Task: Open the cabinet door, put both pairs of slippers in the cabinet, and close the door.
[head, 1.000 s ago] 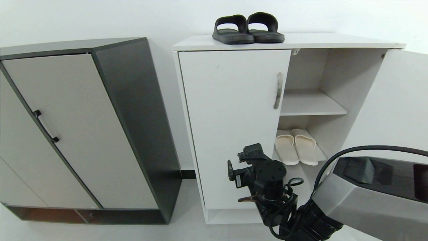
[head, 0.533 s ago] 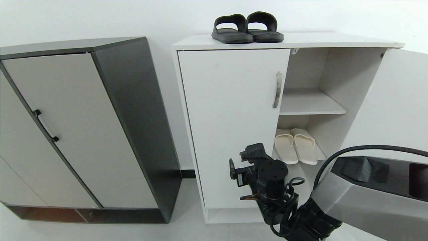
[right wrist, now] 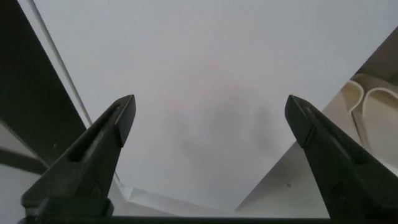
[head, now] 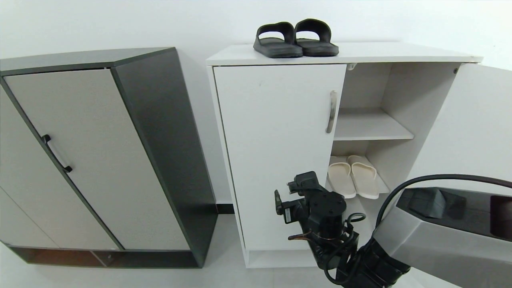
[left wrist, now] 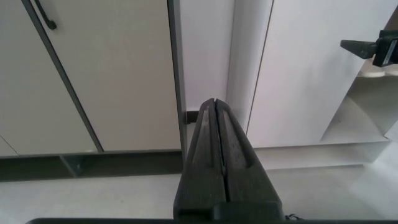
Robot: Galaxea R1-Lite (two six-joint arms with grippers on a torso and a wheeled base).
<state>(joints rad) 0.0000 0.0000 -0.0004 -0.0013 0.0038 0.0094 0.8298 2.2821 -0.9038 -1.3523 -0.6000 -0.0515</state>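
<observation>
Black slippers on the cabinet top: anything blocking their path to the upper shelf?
Nothing visible blocks the black slippers. The right door stands open, the upper shelf is exposed, and the white slippers lie on the shelf below.

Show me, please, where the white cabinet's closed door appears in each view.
Head view: closed door, centre, left of the open compartment.
Left wrist view: closed door beyond the shut left hand.
Right wrist view: closed door, framed by the open right hand.
Shared landmark: dark cabinet beside it.
</observation>
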